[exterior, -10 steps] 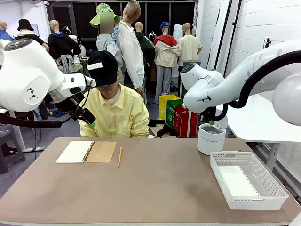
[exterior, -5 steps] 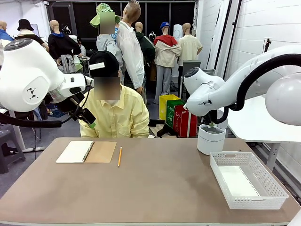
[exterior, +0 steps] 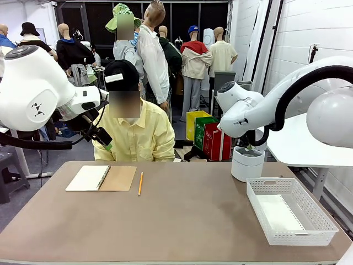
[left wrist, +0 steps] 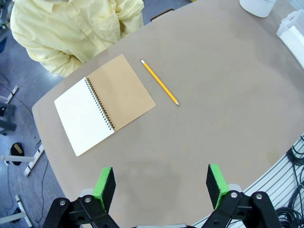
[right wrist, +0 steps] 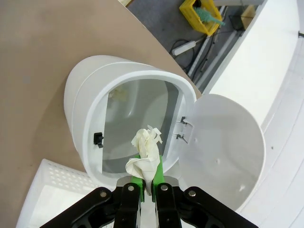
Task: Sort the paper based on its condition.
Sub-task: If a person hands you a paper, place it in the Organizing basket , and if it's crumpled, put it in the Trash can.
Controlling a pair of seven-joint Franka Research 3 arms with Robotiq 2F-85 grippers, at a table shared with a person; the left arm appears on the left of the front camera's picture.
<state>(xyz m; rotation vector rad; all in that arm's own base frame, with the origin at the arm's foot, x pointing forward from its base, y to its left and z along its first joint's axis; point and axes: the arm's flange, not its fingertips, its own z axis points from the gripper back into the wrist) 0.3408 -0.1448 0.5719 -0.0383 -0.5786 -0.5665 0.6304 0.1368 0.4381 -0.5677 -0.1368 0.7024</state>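
Observation:
My right gripper [right wrist: 151,183] is shut on a crumpled wad of white paper [right wrist: 146,154], held just over the open mouth of a white bin [right wrist: 90,109] whose lid [right wrist: 223,142] hangs open to the side. From the front, the right gripper [exterior: 249,144] hovers right above that bin [exterior: 247,165] at the table's far right. A flat white sheet [exterior: 278,212] lies inside the white basket [exterior: 325,223]. My left gripper [left wrist: 161,183] is open and holds nothing, high over the table's left side, and from the front the left gripper [exterior: 105,141] hangs in front of the person.
An open spiral notebook [exterior: 101,178] with a brown cover [left wrist: 121,95] lies at the far left, a yellow pencil [exterior: 140,183] beside it. A person in a yellow shirt [exterior: 135,135] sits at the far edge. A corner of the basket [right wrist: 52,190] lies below the bin.
The right arm has moved slightly lower over the bin, still gripping the crumpled paper. The left arm has stayed still.

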